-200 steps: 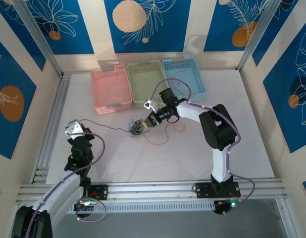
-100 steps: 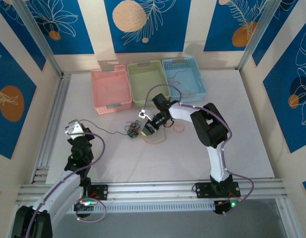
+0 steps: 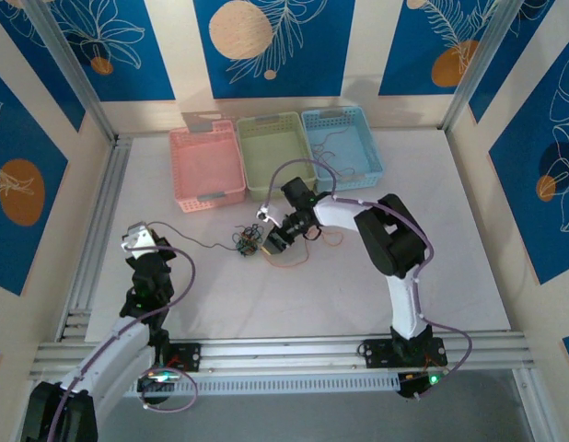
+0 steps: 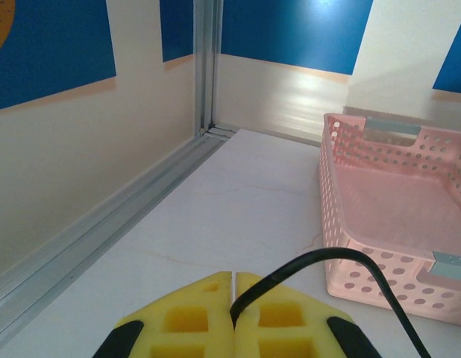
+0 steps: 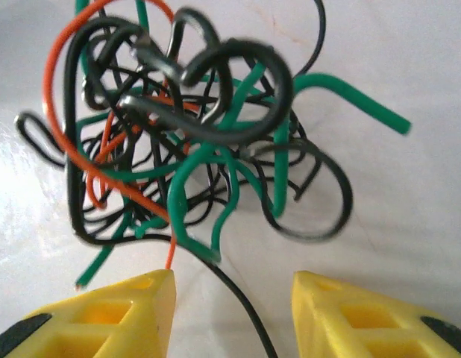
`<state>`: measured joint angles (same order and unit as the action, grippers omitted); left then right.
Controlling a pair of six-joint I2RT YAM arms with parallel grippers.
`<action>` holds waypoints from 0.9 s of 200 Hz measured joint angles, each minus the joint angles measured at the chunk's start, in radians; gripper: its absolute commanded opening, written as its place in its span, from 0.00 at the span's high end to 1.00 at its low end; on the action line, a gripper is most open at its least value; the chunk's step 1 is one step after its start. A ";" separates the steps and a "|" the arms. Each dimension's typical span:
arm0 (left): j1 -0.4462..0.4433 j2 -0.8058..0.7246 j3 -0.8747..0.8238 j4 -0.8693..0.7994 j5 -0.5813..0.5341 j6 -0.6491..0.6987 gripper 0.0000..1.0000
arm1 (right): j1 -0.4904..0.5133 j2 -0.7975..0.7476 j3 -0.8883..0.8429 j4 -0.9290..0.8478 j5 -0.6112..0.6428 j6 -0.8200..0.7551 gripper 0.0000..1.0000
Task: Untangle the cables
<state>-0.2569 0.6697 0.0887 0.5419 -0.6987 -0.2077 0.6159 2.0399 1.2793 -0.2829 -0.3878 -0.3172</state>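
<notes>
Now left gripper (image 4: pixel 234 283) clamped on black cable (image 4: pixel 320 253); right gripper (image 5: pixel 232 287) open beside cable clump (image 5: pixel 193 142).

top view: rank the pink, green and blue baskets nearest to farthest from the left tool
1. pink basket, left end of the row, closest to the left tool, which pinches a black cable.
2. green basket, middle of the row.
3. blue basket, right end, farthest.
</notes>
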 measured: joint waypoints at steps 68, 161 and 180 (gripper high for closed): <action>0.000 0.002 0.000 0.000 0.001 0.000 1.00 | -0.011 -0.193 -0.093 0.122 0.068 0.055 0.55; 0.001 0.014 0.000 0.003 0.011 0.000 1.00 | 0.089 -0.073 -0.062 -0.037 0.138 -0.023 0.58; 0.001 0.014 0.000 0.003 0.011 0.000 1.00 | 0.088 -0.064 -0.061 -0.035 0.146 -0.024 0.58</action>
<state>-0.2562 0.6838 0.0887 0.5449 -0.6876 -0.2077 0.7040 1.9759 1.2182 -0.3183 -0.2420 -0.3408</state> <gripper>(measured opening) 0.058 0.419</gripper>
